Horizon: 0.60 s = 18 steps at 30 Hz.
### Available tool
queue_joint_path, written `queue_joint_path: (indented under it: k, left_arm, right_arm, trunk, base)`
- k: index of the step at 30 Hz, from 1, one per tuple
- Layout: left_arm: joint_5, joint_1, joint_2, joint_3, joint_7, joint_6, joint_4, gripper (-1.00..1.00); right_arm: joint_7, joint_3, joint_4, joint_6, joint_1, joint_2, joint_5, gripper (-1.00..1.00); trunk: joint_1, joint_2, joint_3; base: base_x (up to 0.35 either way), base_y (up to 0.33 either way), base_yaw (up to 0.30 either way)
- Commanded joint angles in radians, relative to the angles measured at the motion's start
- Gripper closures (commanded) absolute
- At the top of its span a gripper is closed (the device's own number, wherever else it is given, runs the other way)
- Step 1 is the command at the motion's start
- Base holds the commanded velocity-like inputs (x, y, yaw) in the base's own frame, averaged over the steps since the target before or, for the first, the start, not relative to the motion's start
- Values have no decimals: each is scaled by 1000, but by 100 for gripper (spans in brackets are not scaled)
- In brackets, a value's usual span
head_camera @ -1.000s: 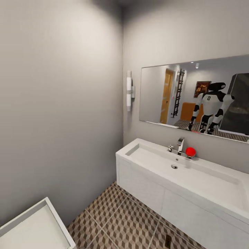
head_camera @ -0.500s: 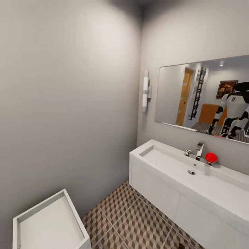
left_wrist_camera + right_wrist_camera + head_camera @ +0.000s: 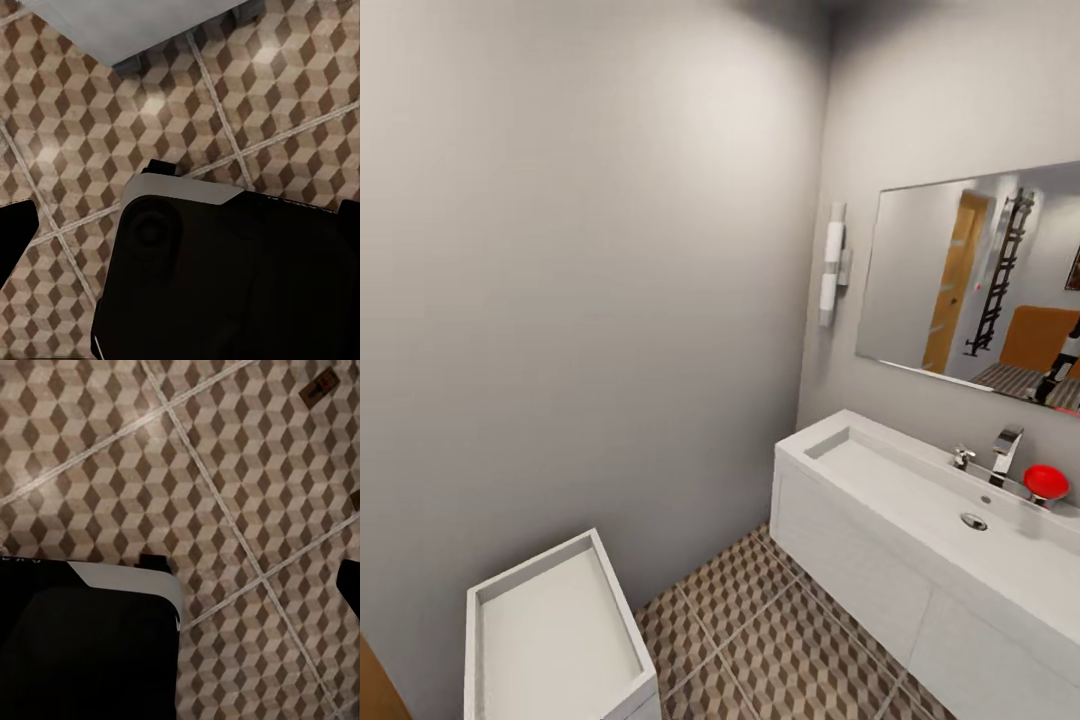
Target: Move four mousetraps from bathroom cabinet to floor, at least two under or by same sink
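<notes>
Left hand (image 3: 184, 229) and right hand (image 3: 180, 607) are hanging over the bathroom floor (image 3: 112, 457); whether they are open or closed I cannot tell.
One mousetrap (image 3: 319, 388) is lying on the tiles, possibly a second at the frame's edge. Further off, the head view is swinging left, sliding past one white bin (image 3: 622, 610), one sink (image 3: 880, 480) and one mirror (image 3: 920, 270); an orange-brown sliver (image 3: 375, 690) is entering, the wooden door.

Grey walls (image 3: 580, 250), mirror (image 3: 970, 290), white sink vanity (image 3: 860, 540), wall lamp (image 3: 832, 265).
</notes>
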Motion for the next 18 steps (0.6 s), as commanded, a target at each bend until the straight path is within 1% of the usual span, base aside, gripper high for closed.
queue_joint_path:
  k: [1,18]
  left_arm:
    - [9,0,0,-9,3,-3,1,-100]
    - [9,0,0,-9,3,-3,1,-100]
  right_arm:
    - [-2,7,3,-6,-1,1,-6,-100]
    - [-2,7,3,-5,-1,0,-6,-100]
  trunk:
    - [0,-1,0]
    - [0,-1,0]
  base:
    - [0,0,295]
    - [0,0,295]
